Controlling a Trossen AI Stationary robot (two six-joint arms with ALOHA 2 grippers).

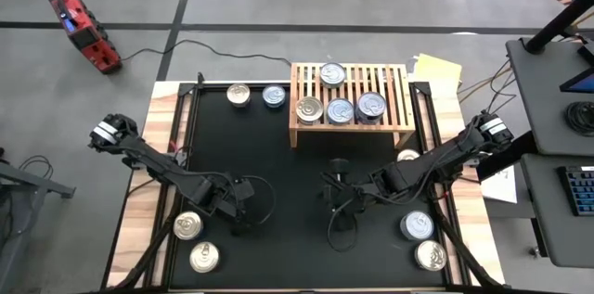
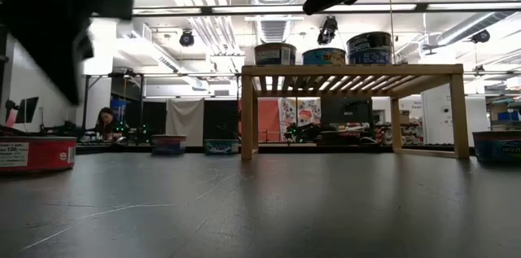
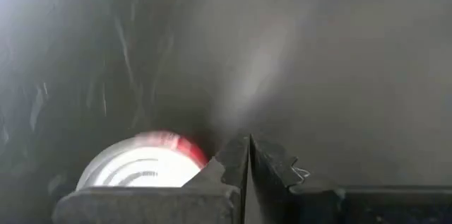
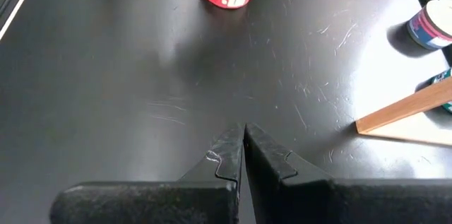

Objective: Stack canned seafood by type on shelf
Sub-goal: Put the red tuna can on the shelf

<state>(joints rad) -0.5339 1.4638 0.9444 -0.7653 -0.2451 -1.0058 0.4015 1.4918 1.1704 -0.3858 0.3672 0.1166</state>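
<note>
Canned seafood lay scattered over the black mat (image 1: 278, 192) and partly on the wooden shelf (image 1: 401, 108) at the mat's far edge. Four tins stood on the shelf's slatted top — one alone at the back (image 1: 332, 74) and three in a front row: a gold-sided tin (image 1: 309, 108), then two blue-labelled ones (image 1: 340, 110) (image 1: 371, 106). Just to the left of the shelf, on the mat, sat two more tins side by side (image 1: 238, 95) (image 1: 274, 95). Near the front left corner were two tins (image 1: 187, 225) (image 1: 203, 257), and near the front right corner another pair (image 1: 417, 225) (image 1: 430, 255); one more (image 1: 407, 156) showed partly from under the right arm.

The left claw (image 1: 243, 203) was low over the mat at front left, its fingers (image 3: 236, 164) pressed flat together with nothing between them; a red-sided tin (image 3: 145, 162) lay just beside it, not gripped. The right claw (image 1: 336, 183) hung over the middle of the mat, in front of the shelf, also closed and empty, with its fingertips (image 4: 229, 150) meeting above bare mat.

The mat lay on a light wood surface (image 1: 144, 192). A red device (image 1: 82, 27) sat on the floor well beyond the surface's left corner.
</note>
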